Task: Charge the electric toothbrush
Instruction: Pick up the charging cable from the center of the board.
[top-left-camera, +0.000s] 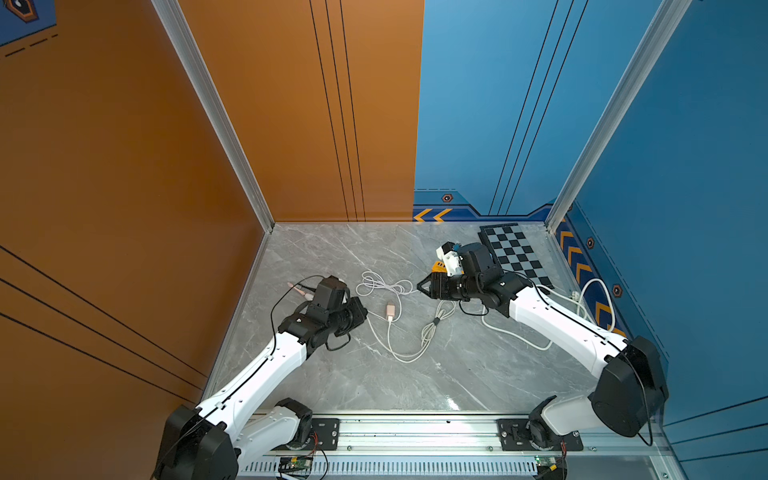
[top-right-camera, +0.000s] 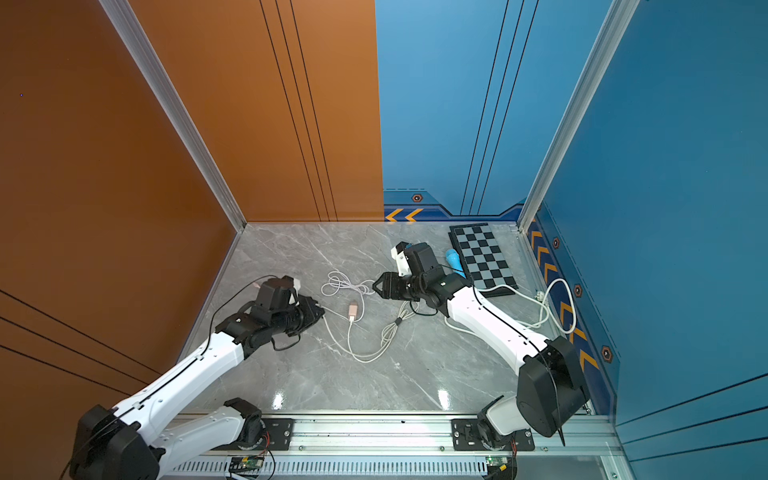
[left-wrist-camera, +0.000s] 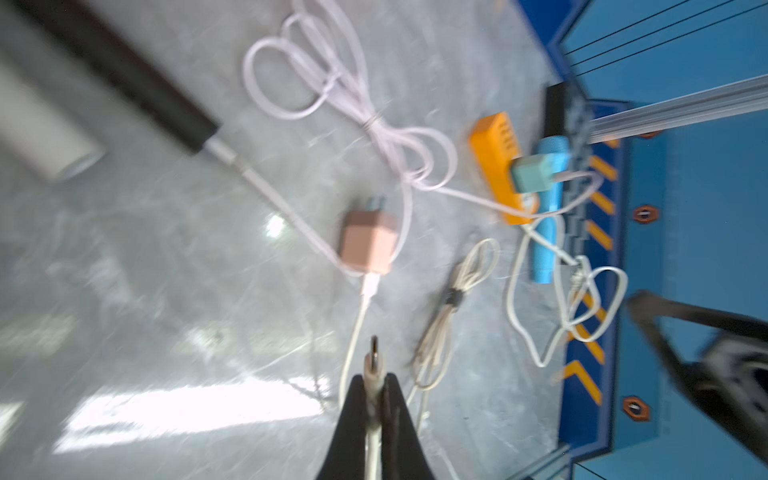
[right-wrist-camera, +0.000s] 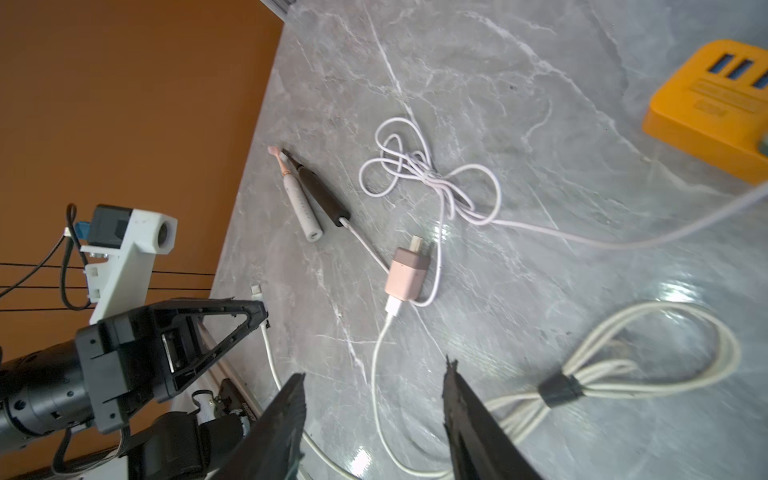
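Two electric toothbrushes lie side by side near the orange wall: a white one with a pink head (right-wrist-camera: 303, 208) (left-wrist-camera: 45, 137) and a black one (right-wrist-camera: 322, 193) (left-wrist-camera: 124, 70) with a lilac cable in its base. My left gripper (left-wrist-camera: 374, 376) (top-left-camera: 363, 313) (top-right-camera: 320, 311) is shut on the plug end of a white cable (left-wrist-camera: 372, 361), a short way from the white brush's base. That cable runs to a pink adapter (right-wrist-camera: 405, 274) (top-left-camera: 390, 311) lying loose on the table. My right gripper (right-wrist-camera: 376, 370) (top-left-camera: 419, 286) hovers open above the cable, holding nothing.
An orange power strip (right-wrist-camera: 706, 104) (left-wrist-camera: 498, 162) carries a blue-green adapter (left-wrist-camera: 536, 170) feeding the coiled lilac cable (right-wrist-camera: 428, 174). A tied cream cable bundle (right-wrist-camera: 602, 370) (top-left-camera: 434, 322), a blue handle-shaped item (top-right-camera: 454, 259) and a checkerboard (top-left-camera: 517, 253) lie on the right.
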